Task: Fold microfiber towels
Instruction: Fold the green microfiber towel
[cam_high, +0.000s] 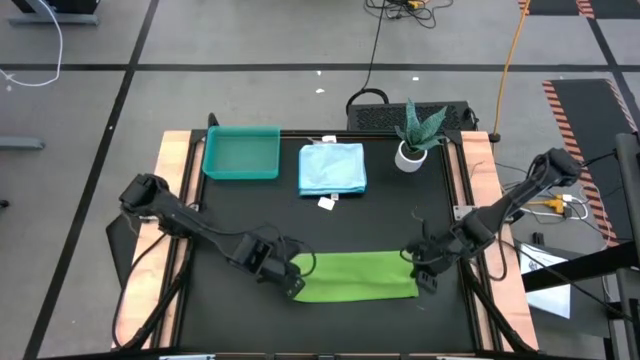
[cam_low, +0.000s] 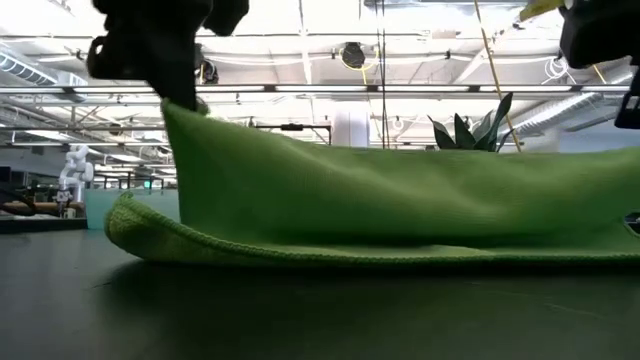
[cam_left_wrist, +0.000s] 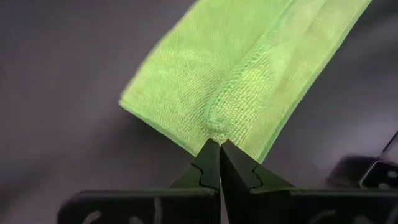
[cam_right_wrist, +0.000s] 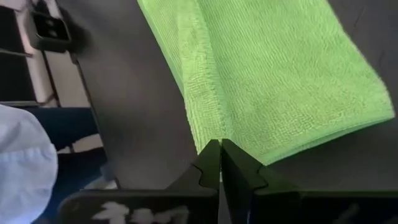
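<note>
Left gripper (cam_high: 290, 277), right gripper (cam_high: 424, 277): jaws clenched on green towel (cam_high: 355, 276) end edges; bare mat around.

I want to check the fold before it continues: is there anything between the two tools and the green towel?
Nothing visible. The left tool is shut on one end of the green towel, and the right tool is shut at its other end. The folded pale blue towel lies apart, farther back.

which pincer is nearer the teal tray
Left. The left pincer is shut on the green towel's left end, below the teal tray. The right pincer grips the towel's right end, farther away.
</note>
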